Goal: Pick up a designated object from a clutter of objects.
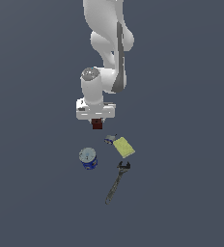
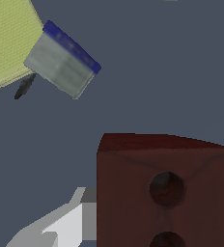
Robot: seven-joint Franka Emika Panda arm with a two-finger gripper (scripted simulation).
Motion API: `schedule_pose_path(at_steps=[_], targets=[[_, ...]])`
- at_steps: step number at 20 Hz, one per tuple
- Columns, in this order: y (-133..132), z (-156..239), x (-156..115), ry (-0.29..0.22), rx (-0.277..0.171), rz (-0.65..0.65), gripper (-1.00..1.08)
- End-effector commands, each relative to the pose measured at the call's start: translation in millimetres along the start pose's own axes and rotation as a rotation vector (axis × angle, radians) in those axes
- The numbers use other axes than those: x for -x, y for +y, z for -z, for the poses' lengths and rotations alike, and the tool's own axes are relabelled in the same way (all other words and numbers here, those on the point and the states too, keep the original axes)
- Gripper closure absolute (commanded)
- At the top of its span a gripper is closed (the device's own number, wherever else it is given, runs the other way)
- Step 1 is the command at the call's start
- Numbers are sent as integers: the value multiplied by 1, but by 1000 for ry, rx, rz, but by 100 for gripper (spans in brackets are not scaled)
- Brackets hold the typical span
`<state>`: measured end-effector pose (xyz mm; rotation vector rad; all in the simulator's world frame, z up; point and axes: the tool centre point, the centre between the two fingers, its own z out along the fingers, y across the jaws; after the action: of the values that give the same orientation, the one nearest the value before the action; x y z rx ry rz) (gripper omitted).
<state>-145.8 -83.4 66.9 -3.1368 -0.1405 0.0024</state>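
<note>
The designated object, a small dark red-brown block, sits directly under the white hand of my gripper. In the wrist view the block fills the near corner and shows two round dark holes on its face. One grey-white finger lies flush against its side, and the other finger is hidden behind the block. The gripper is shut on the block. The rest of the clutter lies nearer the camera in the exterior view: a blue silver-topped can, a yellow flat block and a tiny grey piece.
A long dark wrench lies beyond the yellow block, toward the exterior view's bottom. The wrist view shows the yellow block, the grey piece with a blue edge and a dark tip beside them. The floor is plain dark grey.
</note>
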Motion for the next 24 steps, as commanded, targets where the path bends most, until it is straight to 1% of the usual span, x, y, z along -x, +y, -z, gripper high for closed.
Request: schedule_pose_path(at_steps=[1, 24], targets=[[-2, 15, -2, 1, 1, 0, 108], [-34, 199, -18, 1, 6, -1, 108]])
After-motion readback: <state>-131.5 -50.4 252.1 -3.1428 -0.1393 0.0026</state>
